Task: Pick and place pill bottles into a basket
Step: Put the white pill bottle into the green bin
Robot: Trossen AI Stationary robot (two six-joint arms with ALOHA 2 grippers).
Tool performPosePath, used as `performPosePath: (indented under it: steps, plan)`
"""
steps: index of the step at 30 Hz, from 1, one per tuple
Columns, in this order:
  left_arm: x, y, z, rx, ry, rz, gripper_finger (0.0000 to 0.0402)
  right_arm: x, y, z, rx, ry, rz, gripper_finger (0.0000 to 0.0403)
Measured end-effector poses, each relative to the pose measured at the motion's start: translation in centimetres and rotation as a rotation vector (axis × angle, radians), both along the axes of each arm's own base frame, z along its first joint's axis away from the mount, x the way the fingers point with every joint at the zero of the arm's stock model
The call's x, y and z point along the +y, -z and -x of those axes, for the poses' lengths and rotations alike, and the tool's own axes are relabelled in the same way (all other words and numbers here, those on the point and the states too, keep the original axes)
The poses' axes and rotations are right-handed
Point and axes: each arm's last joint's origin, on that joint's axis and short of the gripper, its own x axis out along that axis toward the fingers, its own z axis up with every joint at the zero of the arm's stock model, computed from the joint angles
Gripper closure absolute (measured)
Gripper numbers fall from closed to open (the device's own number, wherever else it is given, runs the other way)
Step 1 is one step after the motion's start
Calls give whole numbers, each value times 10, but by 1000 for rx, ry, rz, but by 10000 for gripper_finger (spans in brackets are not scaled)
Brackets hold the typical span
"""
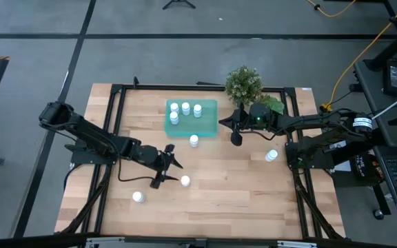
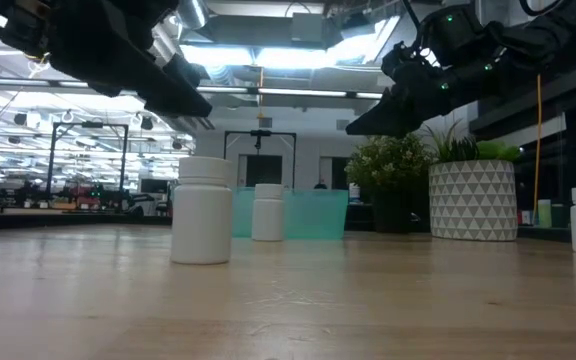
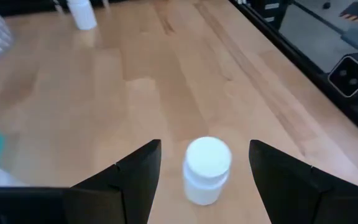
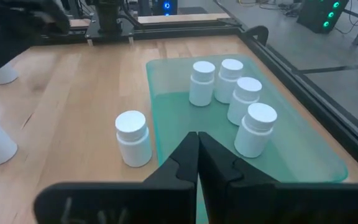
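Note:
The teal basket (image 1: 191, 118) stands at the far middle of the table with several white pill bottles (image 4: 238, 93) upright in it. One bottle (image 1: 194, 140) stands just outside its near edge. My left gripper (image 3: 204, 146) hovers open over the near-left table, and a loose bottle (image 3: 207, 169) stands upright on the wood just ahead, between its fingers and untouched. Other bottles stand at the near left (image 1: 138, 197) and right (image 1: 271, 156). My right gripper (image 4: 197, 155) is shut, raised by the basket's right end.
A patterned white pot with a green plant (image 1: 244, 84) stands well to the right of the basket. A black metal frame (image 1: 116, 110) runs along the table's edges. Bare wood lies between the loose bottles across the near half (image 1: 226, 200).

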Motion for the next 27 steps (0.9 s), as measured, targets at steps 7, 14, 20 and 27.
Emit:
performPosePath:
  steps: [7, 14, 20, 27]
  plan:
    - [-20, -1, -21, 63, 32, -20, 165, 0, 0, 0, -1, 1, -5, 391]
    - [-24, 4, -33, 103, -6, -52, 165, 4, 0, -1, -1, -8, -25, 391]
    - [-25, 9, -34, 133, -27, -26, 164, 10, 0, -3, -2, -29, -26, 391]
    - [-25, 11, -32, 150, -26, -35, 164, 10, 0, -3, -10, -30, -24, 391]
